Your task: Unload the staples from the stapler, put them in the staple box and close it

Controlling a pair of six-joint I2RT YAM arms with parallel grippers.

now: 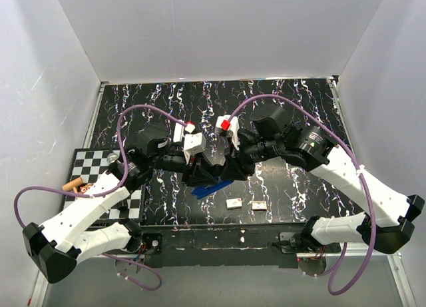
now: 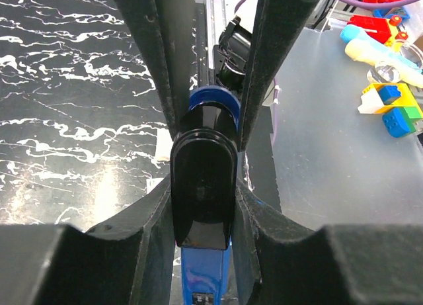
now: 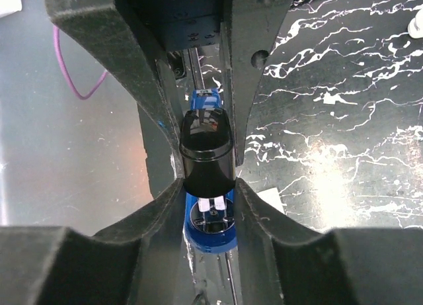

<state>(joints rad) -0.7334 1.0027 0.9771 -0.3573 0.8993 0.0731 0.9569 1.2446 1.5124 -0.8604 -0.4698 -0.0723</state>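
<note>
Sitting between left end effector (image 2: pixel 205 139) and right end effector (image 3: pixel 206 139): stapler (image 2: pixel 201 186).

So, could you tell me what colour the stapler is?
The stapler is blue with a glossy black top, clearest in left wrist view.

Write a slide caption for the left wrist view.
The left gripper clamps the blue stapler by its black top, marbled table alongside.
</note>
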